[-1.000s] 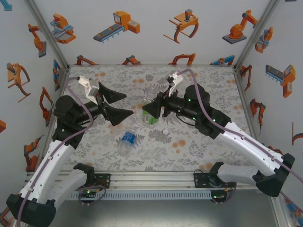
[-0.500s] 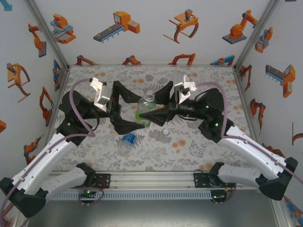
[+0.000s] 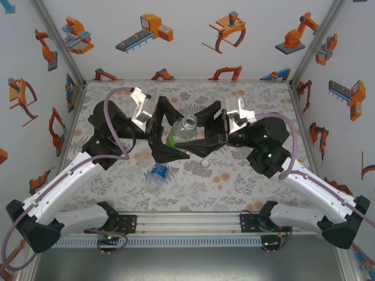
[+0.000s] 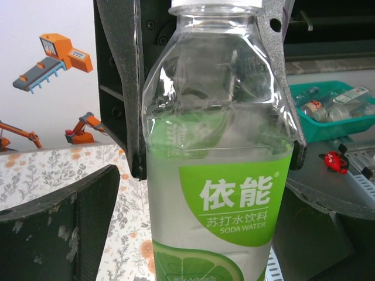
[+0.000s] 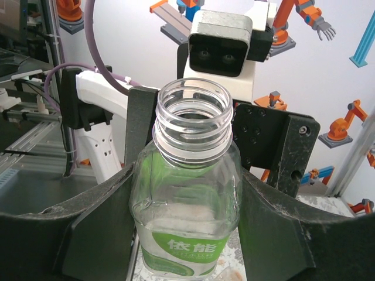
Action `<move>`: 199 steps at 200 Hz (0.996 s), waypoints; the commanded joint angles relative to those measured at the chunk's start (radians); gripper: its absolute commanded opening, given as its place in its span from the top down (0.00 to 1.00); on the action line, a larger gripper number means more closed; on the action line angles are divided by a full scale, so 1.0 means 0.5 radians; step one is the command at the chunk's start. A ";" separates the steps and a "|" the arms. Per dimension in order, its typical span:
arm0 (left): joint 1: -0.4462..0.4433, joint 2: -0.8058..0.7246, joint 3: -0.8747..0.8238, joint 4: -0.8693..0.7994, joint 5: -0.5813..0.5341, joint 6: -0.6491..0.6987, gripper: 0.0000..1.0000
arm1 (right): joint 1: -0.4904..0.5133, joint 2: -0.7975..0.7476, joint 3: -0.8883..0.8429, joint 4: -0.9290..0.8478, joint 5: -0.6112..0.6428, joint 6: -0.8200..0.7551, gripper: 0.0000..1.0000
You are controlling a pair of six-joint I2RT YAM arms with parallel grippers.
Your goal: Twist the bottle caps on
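right gripper (image 5: 187, 237) is clamped on the green bottle (image 5: 188, 193), its open neck standing up above the jaws. my left gripper (image 4: 202, 202) brackets the same bottle, jaws apart, with a gap on one side. a cap (image 3: 204, 163) lies on the table (image 3: 252, 178) below both jaws (neither has it). my worry: if right lets go before left bites, the bottle tips or drops.
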 commanded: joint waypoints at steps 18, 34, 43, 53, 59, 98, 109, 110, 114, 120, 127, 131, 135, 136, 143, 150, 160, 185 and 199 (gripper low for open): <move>-0.016 0.022 0.099 -0.056 0.094 0.003 0.14 | 0.017 -0.060 0.000 0.087 0.081 -0.088 0.72; -0.023 0.024 0.104 -0.062 0.090 0.003 0.17 | 0.025 -0.076 -0.015 0.071 0.121 -0.123 0.72; -0.027 0.024 0.111 -0.080 0.091 0.008 0.17 | 0.029 -0.086 -0.021 0.048 0.152 -0.140 0.72; -0.034 0.022 0.111 -0.093 0.091 0.016 0.17 | 0.035 -0.099 -0.026 0.028 0.191 -0.156 0.72; -0.040 0.022 0.111 -0.100 0.086 0.023 0.18 | 0.038 -0.106 -0.030 0.024 0.206 -0.164 0.72; -0.096 0.026 0.149 -0.195 0.071 0.079 0.23 | 0.071 -0.123 -0.037 -0.025 0.256 -0.194 0.73; -0.118 0.033 0.166 -0.229 0.057 0.097 0.23 | 0.083 -0.125 -0.045 -0.025 0.260 -0.201 0.73; -0.120 0.033 0.168 -0.232 0.054 0.101 0.23 | 0.084 -0.126 -0.044 -0.025 0.260 -0.200 0.73; -0.126 0.036 0.174 -0.245 0.052 0.107 0.23 | 0.087 -0.126 -0.044 -0.028 0.262 -0.204 0.73; -0.137 0.037 0.181 -0.259 0.046 0.118 0.23 | 0.094 -0.124 -0.043 -0.034 0.262 -0.208 0.73; -0.149 0.039 0.188 -0.270 0.037 0.127 0.23 | 0.099 -0.125 -0.046 -0.040 0.261 -0.217 0.73; -0.155 0.038 0.191 -0.273 0.031 0.127 0.24 | 0.101 -0.126 -0.049 -0.046 0.264 -0.220 0.73; -0.161 0.038 0.194 -0.277 0.027 0.129 0.24 | 0.105 -0.126 -0.049 -0.050 0.266 -0.227 0.73; -0.162 0.038 0.194 -0.278 0.027 0.129 0.24 | 0.107 -0.128 -0.051 -0.051 0.268 -0.229 0.73; -0.172 0.039 0.199 -0.282 0.023 0.134 0.24 | 0.111 -0.132 -0.052 -0.063 0.280 -0.238 0.73; -0.179 0.039 0.206 -0.293 0.020 0.140 0.25 | 0.118 -0.138 -0.055 -0.073 0.286 -0.248 0.73; -0.190 0.045 0.218 -0.318 0.007 0.154 0.27 | 0.124 -0.139 -0.058 -0.080 0.292 -0.258 0.73; -0.216 0.047 0.234 -0.397 -0.027 0.207 0.32 | 0.137 -0.149 -0.060 -0.085 0.305 -0.276 0.73; -0.227 0.040 0.224 -0.412 -0.043 0.225 0.33 | 0.141 -0.153 -0.060 -0.091 0.311 -0.284 0.73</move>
